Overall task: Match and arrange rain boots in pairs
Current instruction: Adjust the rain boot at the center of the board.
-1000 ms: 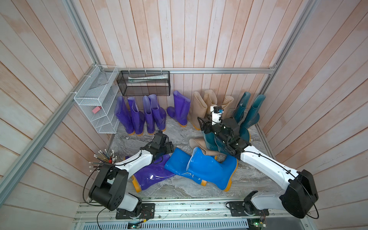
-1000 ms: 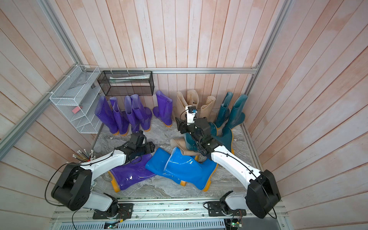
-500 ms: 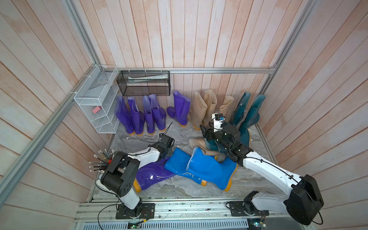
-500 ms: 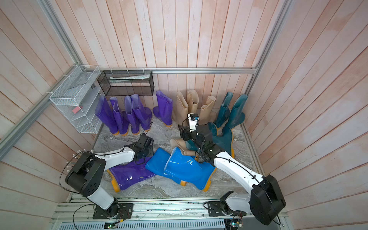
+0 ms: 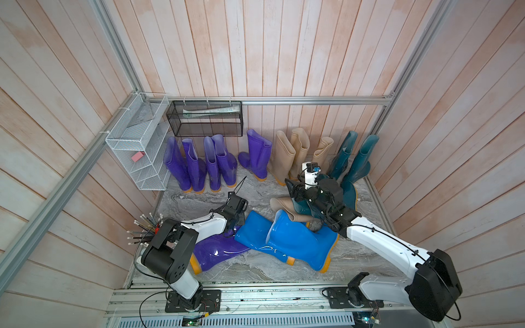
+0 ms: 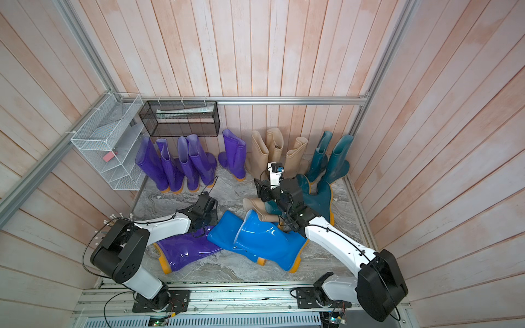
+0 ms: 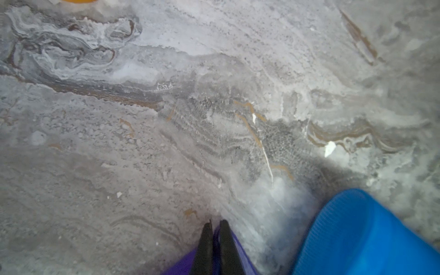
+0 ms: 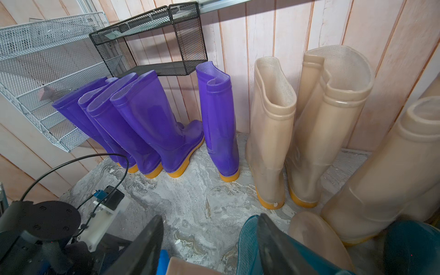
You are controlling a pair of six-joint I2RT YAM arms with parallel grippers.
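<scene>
Several rain boots stand along the back wall: purple ones (image 5: 199, 167), one more purple (image 5: 257, 153), three beige (image 5: 295, 150) and two teal (image 5: 355, 156). A purple boot (image 5: 218, 250) lies on the floor at the front left, next to two blue boots (image 5: 298, 244). My left gripper (image 7: 215, 228) is shut on the rim of that purple boot's shaft (image 7: 235, 247). My right gripper (image 8: 209, 216) stands open high over a lying beige boot (image 5: 284, 206) and a teal boot (image 8: 247, 238). Its fingers (image 8: 273, 242) touch no boot.
A white wire shelf (image 5: 136, 147) hangs on the left wall and a black mesh basket (image 5: 204, 119) on the back wall, above the purple row. Wooden walls close in three sides. Bare marbled floor (image 5: 204, 198) lies between the back row and the fallen boots.
My left gripper has shut on the lying purple boot's rim, and the left arm's base has turned. The right gripper has shifted slightly toward the front, still open.
</scene>
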